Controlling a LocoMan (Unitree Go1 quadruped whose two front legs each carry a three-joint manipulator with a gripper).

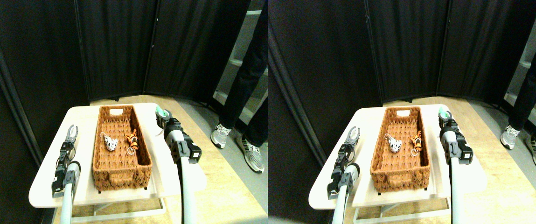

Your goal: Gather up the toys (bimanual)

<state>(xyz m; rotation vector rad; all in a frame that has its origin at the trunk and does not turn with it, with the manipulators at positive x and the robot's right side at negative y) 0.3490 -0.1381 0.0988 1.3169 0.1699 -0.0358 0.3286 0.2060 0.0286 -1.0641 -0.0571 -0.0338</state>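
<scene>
Gripping a green toy (160,111) in my right gripper (162,116), I am holding it over the desk's (81,116) far right corner, just beside the wicker basket's (121,175) right wall. My left gripper (72,132) is hanging released, jaws spread, above the desk's left edge. Inside the basket, the white black-spotted toy (110,143) and the orange-black striped toy (132,139) are lying side by side.
</scene>
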